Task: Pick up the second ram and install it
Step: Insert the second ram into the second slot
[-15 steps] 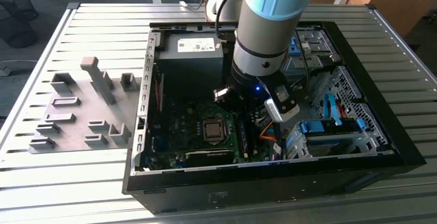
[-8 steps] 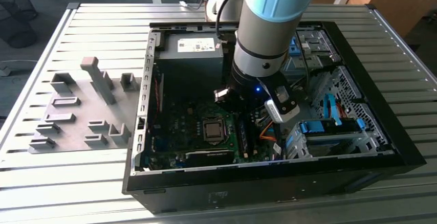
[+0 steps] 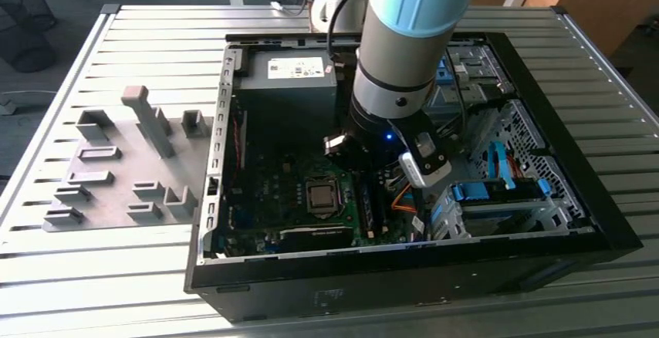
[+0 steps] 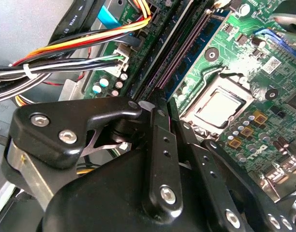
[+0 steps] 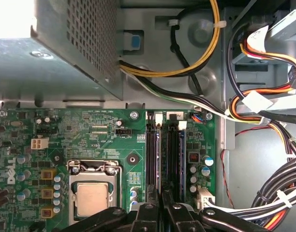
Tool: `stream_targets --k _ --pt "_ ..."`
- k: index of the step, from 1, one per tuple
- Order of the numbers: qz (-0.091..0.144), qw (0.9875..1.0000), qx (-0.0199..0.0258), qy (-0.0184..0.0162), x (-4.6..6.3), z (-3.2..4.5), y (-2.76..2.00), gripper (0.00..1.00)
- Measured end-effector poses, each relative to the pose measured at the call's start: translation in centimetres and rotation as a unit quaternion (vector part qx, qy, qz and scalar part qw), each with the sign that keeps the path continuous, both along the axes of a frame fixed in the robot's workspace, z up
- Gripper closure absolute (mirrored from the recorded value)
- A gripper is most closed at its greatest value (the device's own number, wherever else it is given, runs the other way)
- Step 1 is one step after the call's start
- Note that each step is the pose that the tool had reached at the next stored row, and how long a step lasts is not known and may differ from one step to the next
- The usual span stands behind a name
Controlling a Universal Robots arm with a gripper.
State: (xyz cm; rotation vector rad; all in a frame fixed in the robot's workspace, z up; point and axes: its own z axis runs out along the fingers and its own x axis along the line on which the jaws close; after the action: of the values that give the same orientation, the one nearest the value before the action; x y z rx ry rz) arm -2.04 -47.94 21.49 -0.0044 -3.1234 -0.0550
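My gripper reaches down into the open computer case, over the memory slots to the exterior view's right of the processor socket. In both wrist views the black fingers stand almost together, tips at the slots. The second ram shows as a thin blue-green strip with dark chips. It stands edge-on in a slot and runs away from the fingertips, which close on its near end. A darker stick sits in a neighbouring slot. The part of the stick under the fingers is hidden.
Bundles of yellow, orange and black cables hang close beside the slots. The power supply box sits at the case's far end, blue drive brackets at the exterior view's right. A grey fixture with upright holders lies on the slatted table.
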Motion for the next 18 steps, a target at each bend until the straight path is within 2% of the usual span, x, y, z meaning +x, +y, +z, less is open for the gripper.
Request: stream_targets --k 10,18 --pt "-0.001 1.0000 0.0011 0.0000 0.01 -0.01 0.00 0.86" --pt "-0.001 1.0000 0.0021 0.0000 0.01 -0.01 -0.19 0.86"
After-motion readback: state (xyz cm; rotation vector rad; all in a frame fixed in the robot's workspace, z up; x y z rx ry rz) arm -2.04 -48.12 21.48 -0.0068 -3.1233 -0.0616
